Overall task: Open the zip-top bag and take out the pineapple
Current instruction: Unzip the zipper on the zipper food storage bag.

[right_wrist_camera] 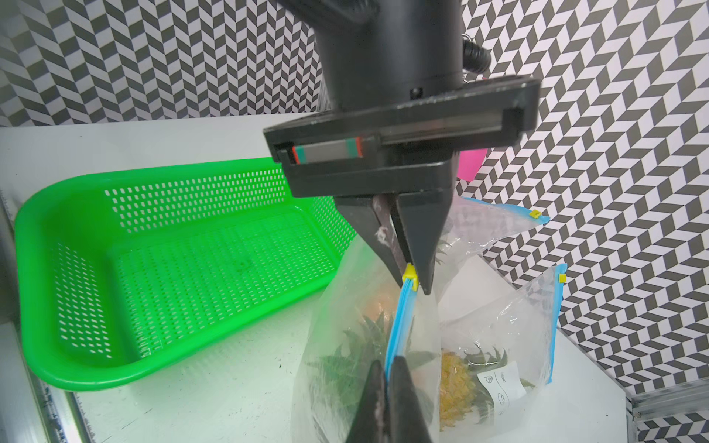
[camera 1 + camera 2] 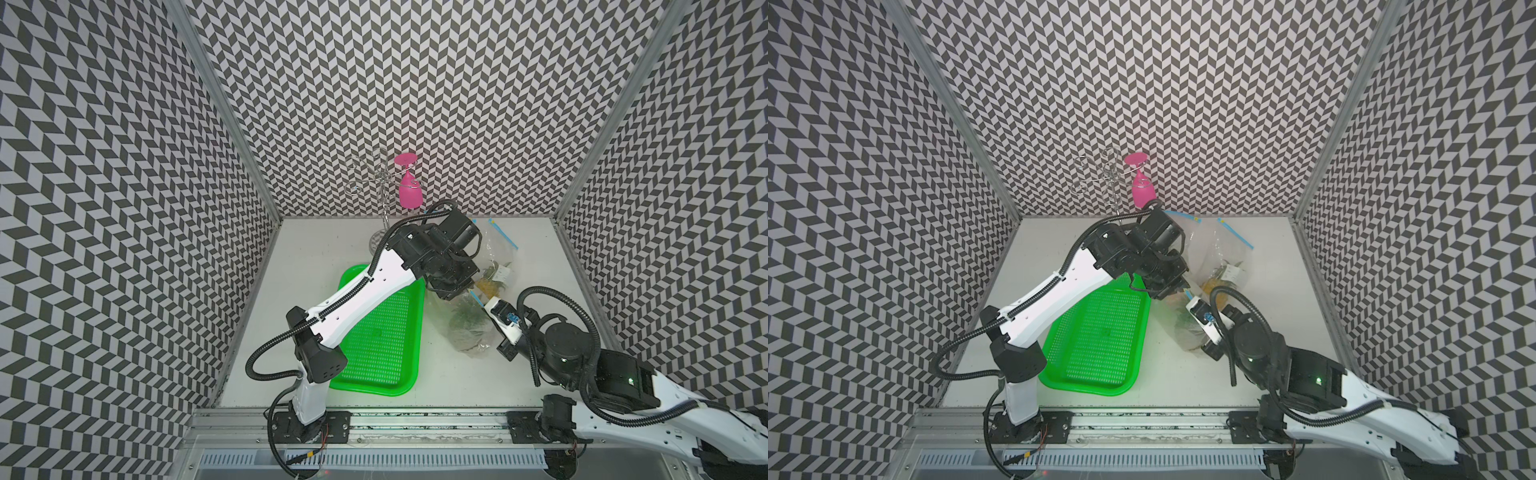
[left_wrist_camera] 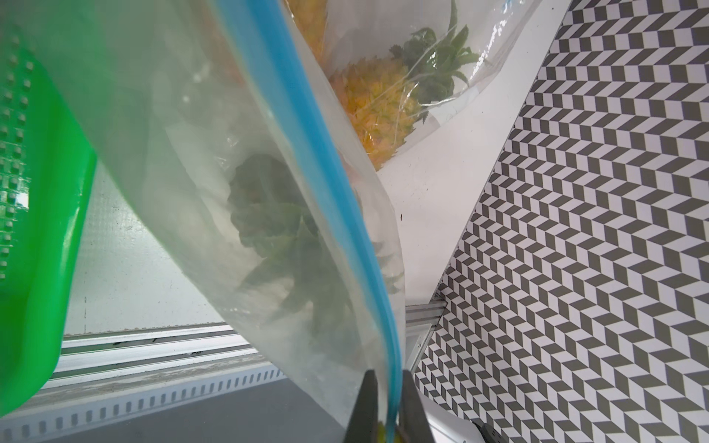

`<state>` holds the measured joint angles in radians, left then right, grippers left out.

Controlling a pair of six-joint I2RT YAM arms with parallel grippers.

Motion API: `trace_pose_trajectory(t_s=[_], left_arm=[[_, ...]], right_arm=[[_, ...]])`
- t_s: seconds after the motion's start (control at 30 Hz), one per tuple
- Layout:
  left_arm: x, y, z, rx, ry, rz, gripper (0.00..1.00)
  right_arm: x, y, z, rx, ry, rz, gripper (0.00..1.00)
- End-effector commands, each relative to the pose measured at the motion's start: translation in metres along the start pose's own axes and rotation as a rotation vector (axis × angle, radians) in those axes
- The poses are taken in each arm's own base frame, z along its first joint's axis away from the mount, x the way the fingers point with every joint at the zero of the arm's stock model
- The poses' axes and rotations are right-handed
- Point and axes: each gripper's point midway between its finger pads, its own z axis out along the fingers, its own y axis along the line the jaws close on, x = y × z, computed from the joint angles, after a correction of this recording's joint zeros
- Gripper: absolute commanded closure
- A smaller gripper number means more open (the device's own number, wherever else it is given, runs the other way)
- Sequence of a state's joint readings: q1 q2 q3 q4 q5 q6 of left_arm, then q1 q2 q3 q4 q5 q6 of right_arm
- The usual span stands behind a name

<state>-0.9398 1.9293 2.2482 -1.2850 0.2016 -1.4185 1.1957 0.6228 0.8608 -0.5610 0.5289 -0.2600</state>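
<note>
Down in the clear bag [image 1: 333, 307], leaves up toward the seal: the pineapple [image 1: 356, 356], still in, not out yet. Stands on the white table [image 2: 457, 382], just beside the green basket [image 1: 153, 172], handy for a drop-off. Along the top, the blue zip strip [image 1: 399, 322], drawn taut between two grips. At one end, pinches the yellow slider [image 1: 409, 273] in the left gripper [image 1: 413, 283], jaws pressed together on it. At the other end, clamps the strip itself in the right gripper [image 1: 388, 363], jaws squeezed flat on the plastic. Reads as an anchor: pins one end to let the slider run rather than drag the whole bag along. Looks unzipped between the grips. Close by, another bag [image 1: 510, 330] with its own fruit, left alone. Calls for a straight pull along the strip, most likely; risks crumpling the top otherwise.
</note>
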Motion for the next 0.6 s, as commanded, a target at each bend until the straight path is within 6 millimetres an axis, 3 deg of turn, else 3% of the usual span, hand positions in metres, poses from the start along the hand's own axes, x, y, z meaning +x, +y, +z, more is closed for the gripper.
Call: trace_pose_trajectory(t_s=[0.0, 0.57], left_arm=[[-0.057, 0.007, 0.001, -0.033, -0.19, -0.027, 1.0], [-0.12, 0.024, -0.003, -0.095, -0.334, -0.03, 1.0]], right_arm=[[-0.038, -0.007, -0.017, -0.027, -0.132, 0.083, 1.0], [-0.041, -0.013, -0.022, -0.016, -0.136, 0.11, 1.0]])
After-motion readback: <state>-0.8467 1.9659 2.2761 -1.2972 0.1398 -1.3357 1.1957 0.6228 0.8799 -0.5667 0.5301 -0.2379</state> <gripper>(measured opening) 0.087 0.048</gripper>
